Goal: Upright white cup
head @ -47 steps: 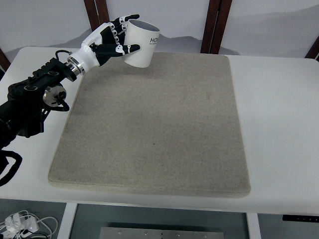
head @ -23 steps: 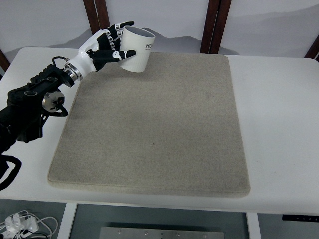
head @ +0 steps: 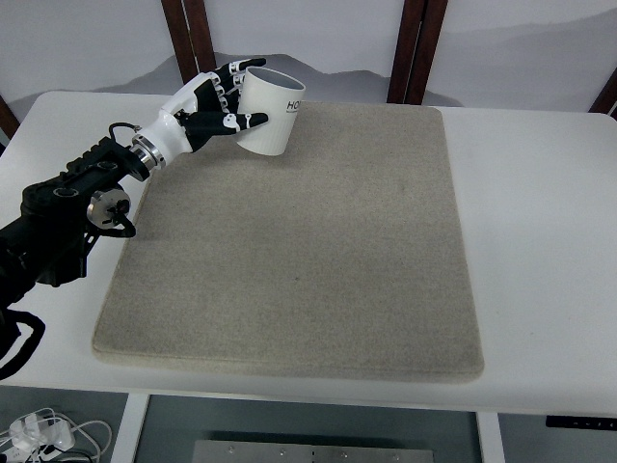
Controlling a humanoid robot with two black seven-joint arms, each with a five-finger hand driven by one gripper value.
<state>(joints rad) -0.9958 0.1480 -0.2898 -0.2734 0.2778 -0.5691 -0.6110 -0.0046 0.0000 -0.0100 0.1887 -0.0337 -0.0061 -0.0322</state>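
Head view showed the left hand (head: 214,101) wrapped around the cup (head: 269,111) at upper left, tilted over the mat's (head: 299,251) far corner. Released while leaning, the cup would likely topple.

the cup (head: 269,112) was white with dark lettering; the left hand (head: 204,106) white and black; the mat (head: 299,231) speckled grey-beige; the table (head: 540,241) plain white.
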